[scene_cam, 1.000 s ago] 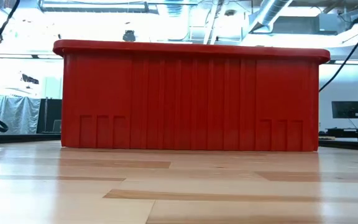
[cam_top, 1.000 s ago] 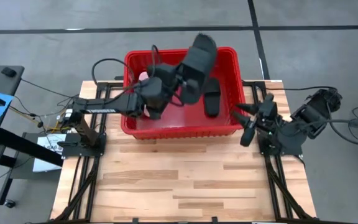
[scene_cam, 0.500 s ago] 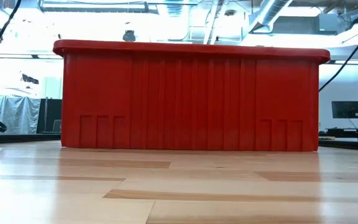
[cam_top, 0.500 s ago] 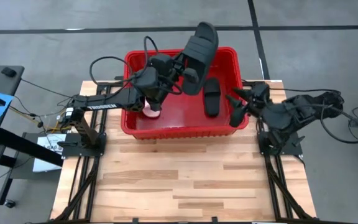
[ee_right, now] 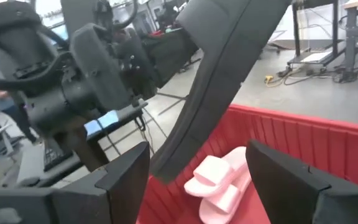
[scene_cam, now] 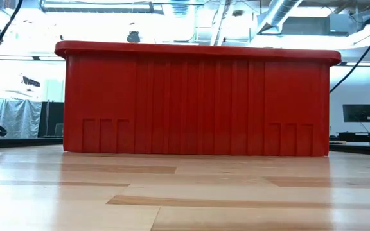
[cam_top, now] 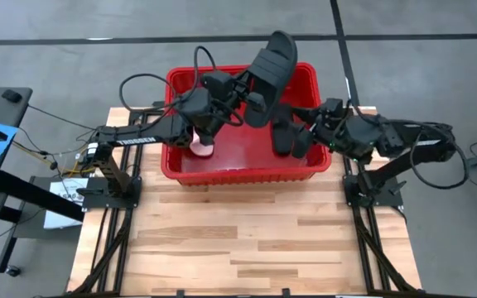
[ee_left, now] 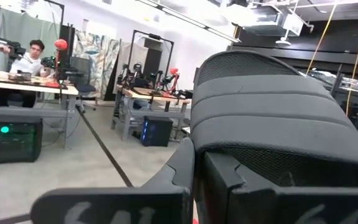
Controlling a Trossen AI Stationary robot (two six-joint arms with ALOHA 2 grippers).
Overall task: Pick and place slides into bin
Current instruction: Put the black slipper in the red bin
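My left gripper (cam_top: 240,93) is shut on a black slide (cam_top: 269,68), held high over the red bin (cam_top: 180,165). The slide's wide strap (ee_left: 272,112) fills the left wrist view. My right gripper (cam_top: 303,134) is open and empty over the bin's right part; in its wrist view (ee_right: 197,180) the fingers stand wide apart. A second black slide (cam_top: 281,128) lies on the bin's floor. Pale pink slides (ee_right: 219,177) lie in the bin's left part, one showing in the high view (cam_top: 201,146). The low view shows only the bin's near wall (scene_cam: 198,102). My left gripper pinches the black slide's strap by its edge between its two fingers, near the slide's lower end. The fingers come from the table's left. The slide is lifted clear above the bin and tilts steeply, its free end (cam_top: 281,40) up and toward the far edge.
The bin stands at the far middle of the wooden table (cam_top: 238,240), which lies bare toward the near edge. Cables (cam_top: 143,83) loop over the left arm. A person (ee_left: 27,59) sits at a desk in the room beyond.
My right gripper has reached from the table's right edge toward the left, over the bin's right rim, staying open. My left gripper has carried the black slide a little toward the far edge.
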